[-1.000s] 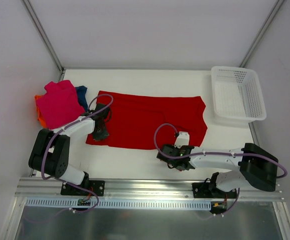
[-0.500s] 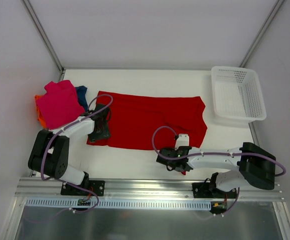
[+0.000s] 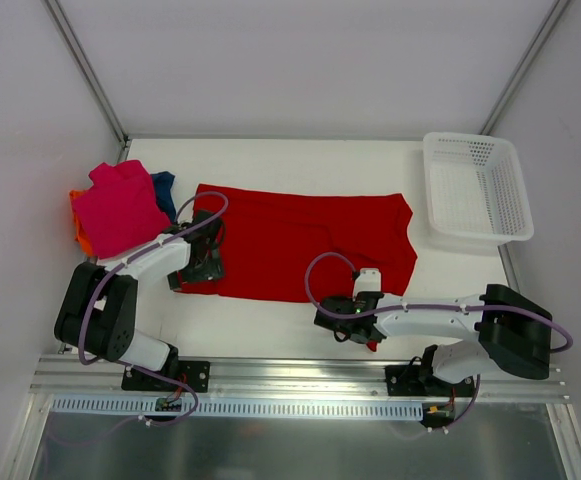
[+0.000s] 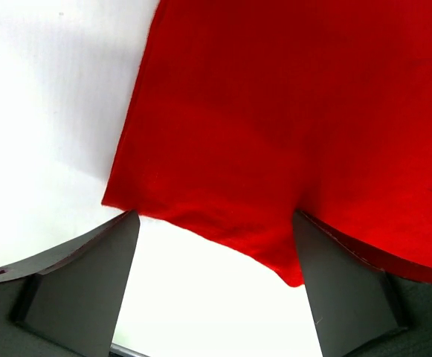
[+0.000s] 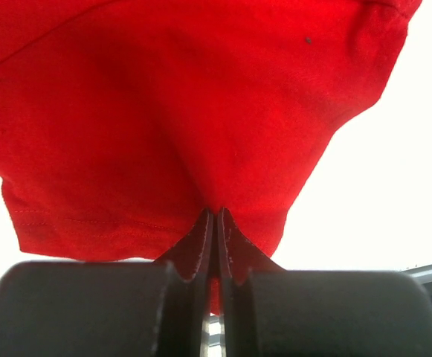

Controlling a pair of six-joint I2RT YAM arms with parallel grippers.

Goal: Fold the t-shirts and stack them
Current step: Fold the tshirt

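A bright red t-shirt lies spread flat across the middle of the table. My left gripper stands open over its near left corner; in the left wrist view the red t-shirt has that corner lying loose between the dark fingers, and the left gripper holds nothing. My right gripper is shut on the shirt's near edge. In the right wrist view the red t-shirt bunches into the closed right gripper. A magenta-pink t-shirt tops a pile over an orange t-shirt and a dark blue t-shirt at the left.
A white mesh basket stands at the back right corner. White walls with metal frame posts close the table in on three sides. Both arm bases sit on the rail at the near edge.
My left gripper has opened and let go of the red shirt's left corner. The right gripper has shut on the near edge and drawn a little red cloth toward the near side.
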